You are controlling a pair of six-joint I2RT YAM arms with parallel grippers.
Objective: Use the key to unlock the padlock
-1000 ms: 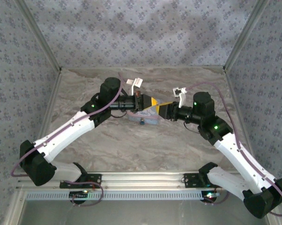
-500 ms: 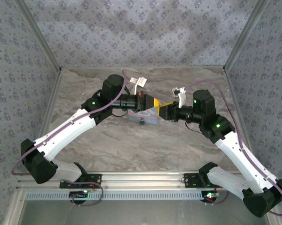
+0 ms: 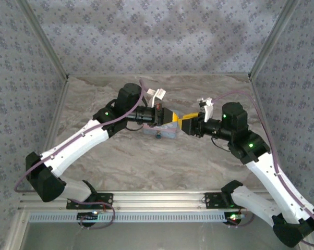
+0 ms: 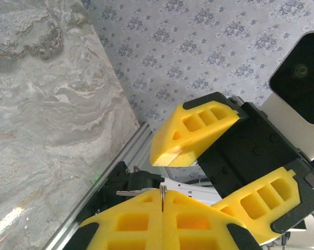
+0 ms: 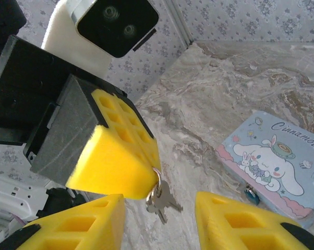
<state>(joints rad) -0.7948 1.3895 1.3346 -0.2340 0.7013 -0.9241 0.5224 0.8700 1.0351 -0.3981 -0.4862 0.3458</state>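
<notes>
My left gripper (image 3: 169,116) is shut on the ring of a small bunch of keys (image 5: 162,200), which hang below its yellow fingertips (image 5: 115,159). In the left wrist view the ring (image 4: 162,192) shows as a thin sliver pinched between the pads. My right gripper (image 5: 159,211) is open, one finger on each side of the hanging keys, not touching them. In the top view it (image 3: 185,123) meets the left gripper tip to tip above the tin. The tiny teal padlock (image 5: 251,195) hangs on the front of the tin (image 5: 280,162), also visible from above (image 3: 158,136).
The pale blue cartoon-printed tin (image 3: 162,130) sits mid-table, just under and in front of both grippers. The marble tabletop (image 3: 146,166) is ringed by patterned walls, with an aluminium rail (image 3: 157,197) along the near edge.
Both arms have shifted a little to the right, the left gripper carrying the keys with it. The right gripper has turned slightly.
</notes>
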